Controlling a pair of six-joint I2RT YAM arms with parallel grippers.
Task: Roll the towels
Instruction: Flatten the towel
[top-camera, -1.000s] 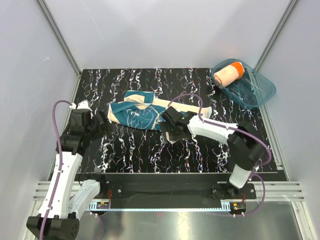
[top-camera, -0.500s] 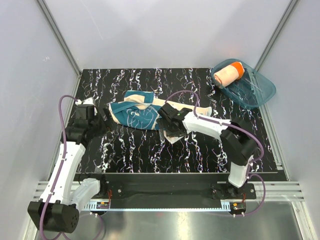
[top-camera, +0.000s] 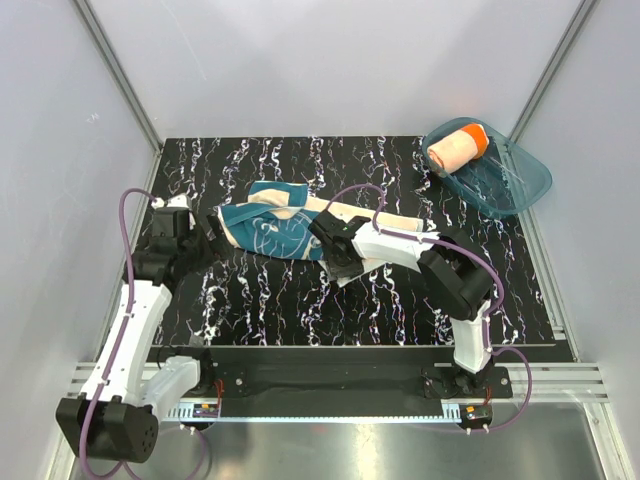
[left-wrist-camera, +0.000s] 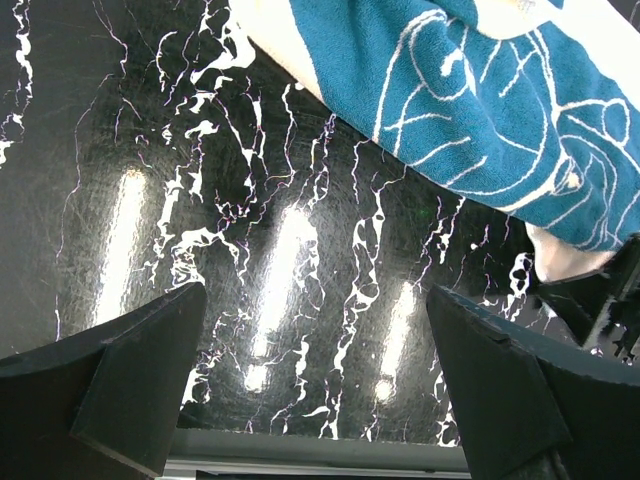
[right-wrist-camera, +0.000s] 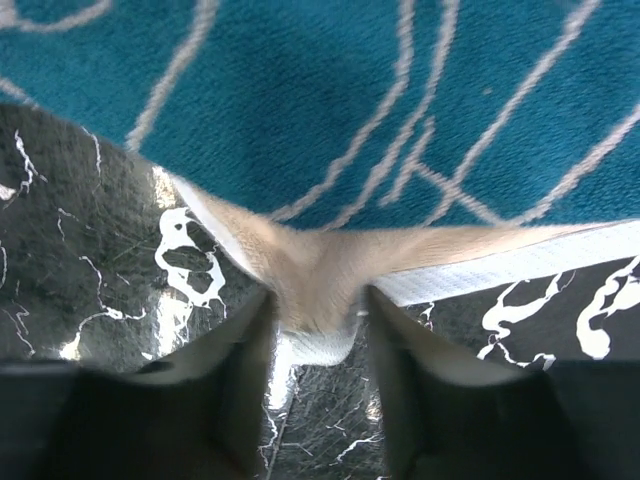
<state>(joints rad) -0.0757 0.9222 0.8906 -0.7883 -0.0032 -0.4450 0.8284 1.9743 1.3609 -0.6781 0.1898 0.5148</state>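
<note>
The teal-blue towel (top-camera: 270, 235) lies crumpled in the middle of the black marbled table, cream patches showing; in the right wrist view the teal-blue towel (right-wrist-camera: 330, 100) fills the top. My right gripper (top-camera: 335, 262) sits at its near right corner, and its jaws (right-wrist-camera: 318, 300) pinch the cream corner bunched between them. My left gripper (top-camera: 205, 245) hovers open just left of the towel, nothing between its fingers (left-wrist-camera: 150, 350); the towel (left-wrist-camera: 480, 110) lies ahead of it. The orange towel (top-camera: 455, 147) sits rolled in the tub.
A translucent teal plastic tub (top-camera: 510, 185) stands at the table's back right corner. White walls close in the table on three sides. The right gripper's dark body (left-wrist-camera: 600, 300) shows at the right edge of the left wrist view.
The right gripper came down onto the towel's near corner and closed its fingers on the cream edge. The left arm shifted slightly toward the towel and is still moving.
</note>
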